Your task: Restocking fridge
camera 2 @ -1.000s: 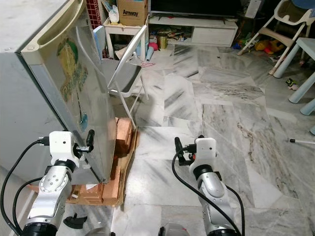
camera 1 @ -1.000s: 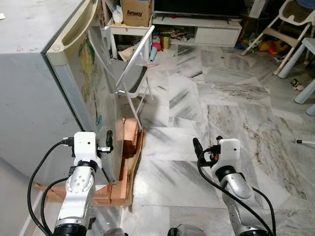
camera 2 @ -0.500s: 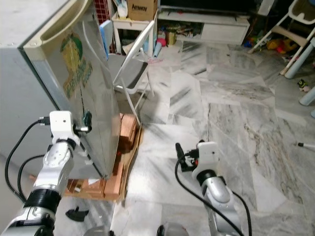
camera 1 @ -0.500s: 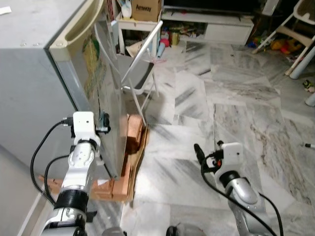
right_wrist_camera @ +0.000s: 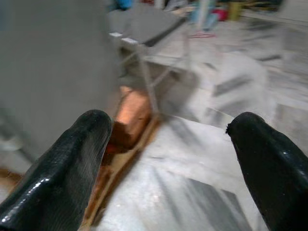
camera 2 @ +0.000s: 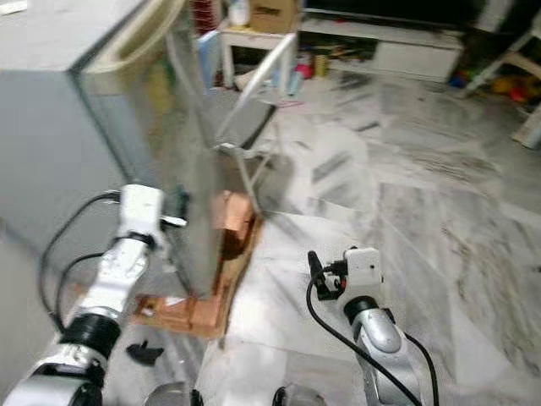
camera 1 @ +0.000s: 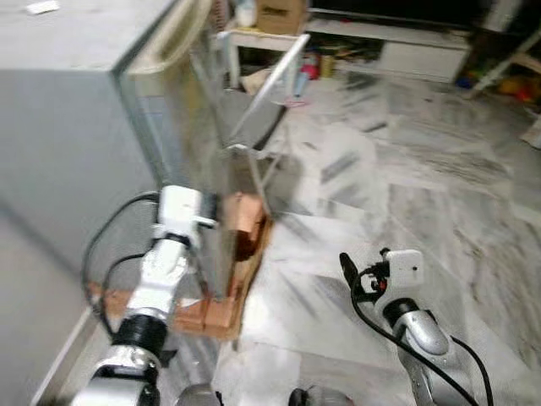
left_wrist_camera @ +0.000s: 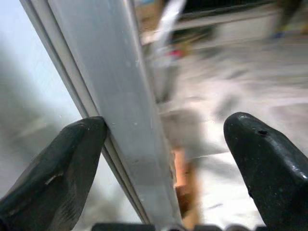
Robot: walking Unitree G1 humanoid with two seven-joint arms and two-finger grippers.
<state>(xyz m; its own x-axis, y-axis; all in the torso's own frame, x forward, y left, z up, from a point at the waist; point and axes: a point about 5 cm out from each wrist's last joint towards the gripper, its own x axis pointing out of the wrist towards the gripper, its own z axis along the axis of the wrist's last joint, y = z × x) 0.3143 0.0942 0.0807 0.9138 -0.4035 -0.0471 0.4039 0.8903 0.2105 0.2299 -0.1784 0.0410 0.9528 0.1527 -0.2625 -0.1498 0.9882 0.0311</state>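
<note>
left pincer (left_wrist_camera: 163, 159) wide, straddling one fridge door (left_wrist_camera: 115, 96) edge | right pincer (right_wrist_camera: 173, 159) wide, empty

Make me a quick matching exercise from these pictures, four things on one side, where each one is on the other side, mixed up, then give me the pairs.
Things:
1. left gripper
2. right gripper
3. bricks
4. cardboard box

Places:
A. over the bare marble floor, fingers spread on nothing
B. on the white side table far behind
C. fingers either side of the fridge door edge
D. on the floor at the foot of the fridge

Pairs: 1-C, 2-A, 3-D, 4-B
</note>
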